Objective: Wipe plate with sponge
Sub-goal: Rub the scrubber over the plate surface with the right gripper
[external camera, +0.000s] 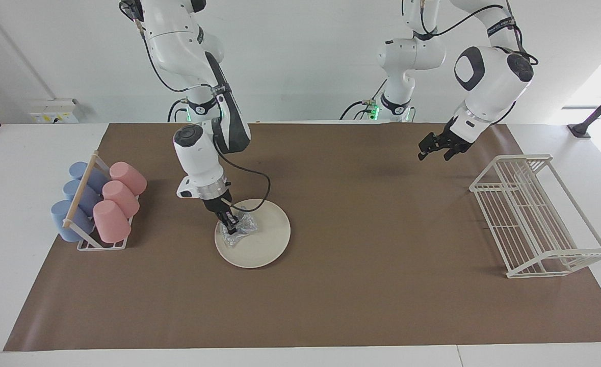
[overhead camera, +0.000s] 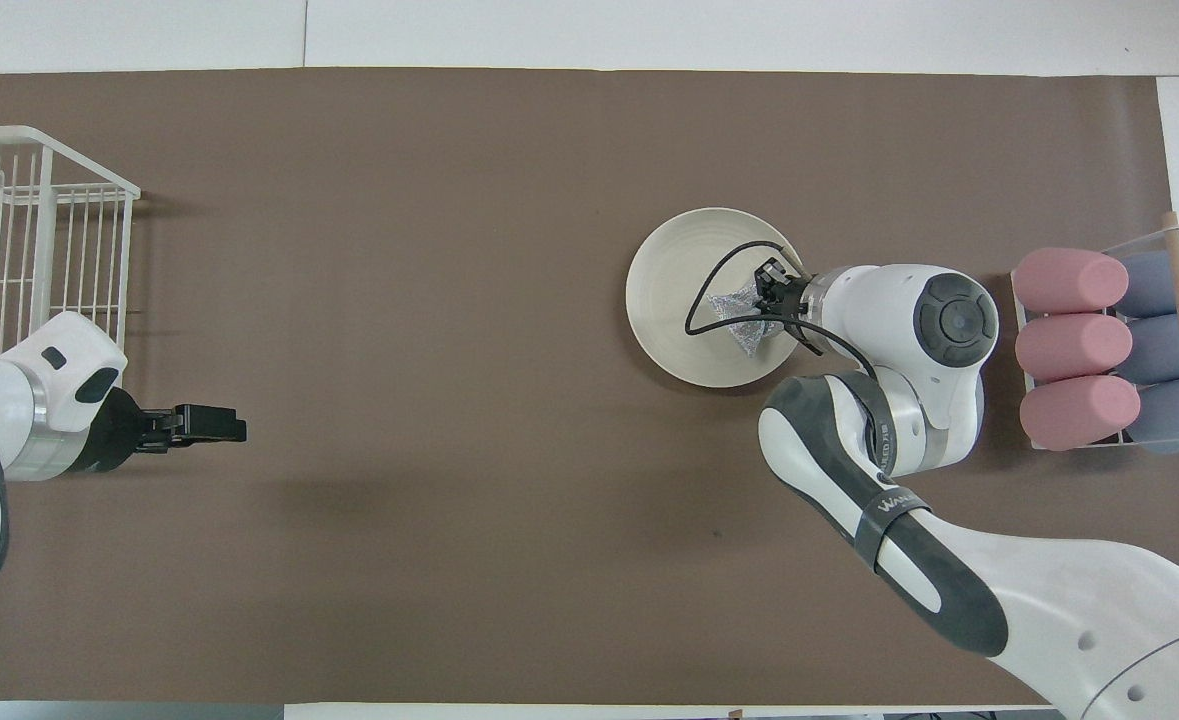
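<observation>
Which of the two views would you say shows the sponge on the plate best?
The facing view: the sponge lies crumpled on the plate, pinched by the right gripper. Overhead, the gripper and its cable partly cover it.

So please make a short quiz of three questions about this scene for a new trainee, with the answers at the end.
1. True or false: the sponge lies on the brown mat beside the plate.
2. Which gripper holds the sponge? A) left gripper B) right gripper C) neither
3. Fill in: the left gripper hangs open in the air near the white wire ____.

Key:
1. False. The sponge is on the plate, held down by the right gripper.
2. B
3. rack
</observation>
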Robot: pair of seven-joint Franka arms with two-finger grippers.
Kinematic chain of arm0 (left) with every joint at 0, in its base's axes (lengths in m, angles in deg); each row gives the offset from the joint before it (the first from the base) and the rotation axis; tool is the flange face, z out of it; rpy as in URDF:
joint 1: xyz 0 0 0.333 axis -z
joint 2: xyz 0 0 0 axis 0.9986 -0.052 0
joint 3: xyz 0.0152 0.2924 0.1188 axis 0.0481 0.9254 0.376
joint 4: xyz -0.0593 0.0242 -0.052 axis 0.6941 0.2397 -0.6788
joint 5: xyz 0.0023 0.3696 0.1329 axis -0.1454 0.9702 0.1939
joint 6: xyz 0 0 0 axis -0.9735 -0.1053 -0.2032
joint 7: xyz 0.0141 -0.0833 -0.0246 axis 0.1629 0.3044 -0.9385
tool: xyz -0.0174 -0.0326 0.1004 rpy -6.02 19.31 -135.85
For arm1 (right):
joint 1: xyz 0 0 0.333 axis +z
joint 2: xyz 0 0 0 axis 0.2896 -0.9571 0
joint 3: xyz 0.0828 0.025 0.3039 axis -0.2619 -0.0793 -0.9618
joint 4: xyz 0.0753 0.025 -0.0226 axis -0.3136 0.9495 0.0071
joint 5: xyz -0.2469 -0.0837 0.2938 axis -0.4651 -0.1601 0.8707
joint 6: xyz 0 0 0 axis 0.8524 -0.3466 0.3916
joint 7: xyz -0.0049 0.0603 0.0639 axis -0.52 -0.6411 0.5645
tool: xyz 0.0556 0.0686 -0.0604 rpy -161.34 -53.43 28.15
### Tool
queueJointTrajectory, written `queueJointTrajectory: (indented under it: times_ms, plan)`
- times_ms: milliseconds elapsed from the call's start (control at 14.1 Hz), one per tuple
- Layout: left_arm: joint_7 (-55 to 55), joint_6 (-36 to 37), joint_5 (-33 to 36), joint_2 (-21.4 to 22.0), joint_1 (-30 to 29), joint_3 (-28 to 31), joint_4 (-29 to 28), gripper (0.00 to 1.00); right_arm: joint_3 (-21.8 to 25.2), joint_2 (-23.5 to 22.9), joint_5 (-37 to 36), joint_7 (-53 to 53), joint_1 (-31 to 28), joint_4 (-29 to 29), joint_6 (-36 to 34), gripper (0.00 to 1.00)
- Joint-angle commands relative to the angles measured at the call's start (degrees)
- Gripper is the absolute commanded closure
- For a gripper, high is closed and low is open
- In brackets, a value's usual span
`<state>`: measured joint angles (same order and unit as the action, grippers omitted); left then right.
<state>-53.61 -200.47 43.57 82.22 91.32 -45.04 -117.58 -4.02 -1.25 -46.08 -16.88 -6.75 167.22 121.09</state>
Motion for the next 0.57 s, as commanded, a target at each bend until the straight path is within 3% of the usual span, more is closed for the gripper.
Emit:
queueJointTrajectory:
  times_ms: [0, 213, 497]
  plan:
    - [1.25, -1.02, 1.44, -0.42, 0.71, 0.31, 0.27, 0.0, -0.46, -0.97, 0.67, -6.36, 3.43, 0.28, 0.48, 1.0]
    - [1.25, -1.02, 1.44, -0.42, 0.71, 0.31, 0.35, 0.0, -0.46, -1.06, 0.67, -17.89, 8.1, 0.28, 1.19, 1.0]
    - [1.25, -1.19, 1.44, -0.42, 0.71, 0.31, 0.35, 0.0, -0.37, -1.24, 0.67, -15.91, 7.41, 0.2, 1.45, 1.0]
